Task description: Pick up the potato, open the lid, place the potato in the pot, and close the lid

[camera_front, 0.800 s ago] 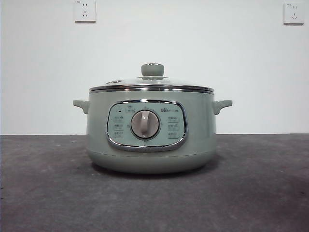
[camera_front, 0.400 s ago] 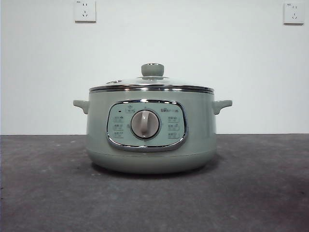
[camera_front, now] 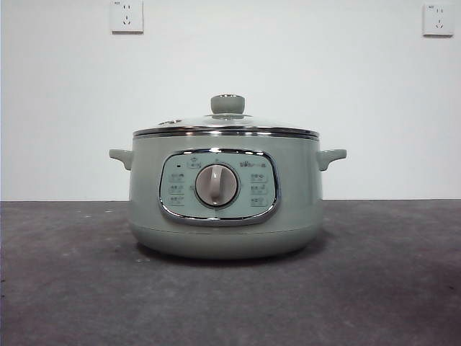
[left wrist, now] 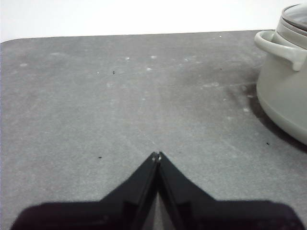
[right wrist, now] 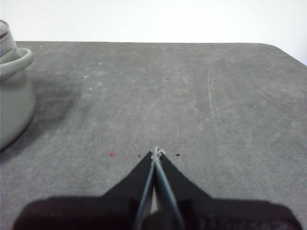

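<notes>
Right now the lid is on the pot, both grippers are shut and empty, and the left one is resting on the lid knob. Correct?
Not quite. The left gripper is not on the knob: the left wrist view shows it over bare table, off to the side of the pot. The rest holds: the lid is on, and the right gripper is also shut and empty.

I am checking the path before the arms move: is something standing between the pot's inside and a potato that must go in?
Yes: the lid sits closed on the pot. No potato is visible. Both the left gripper and right gripper are shut over bare table.
</notes>
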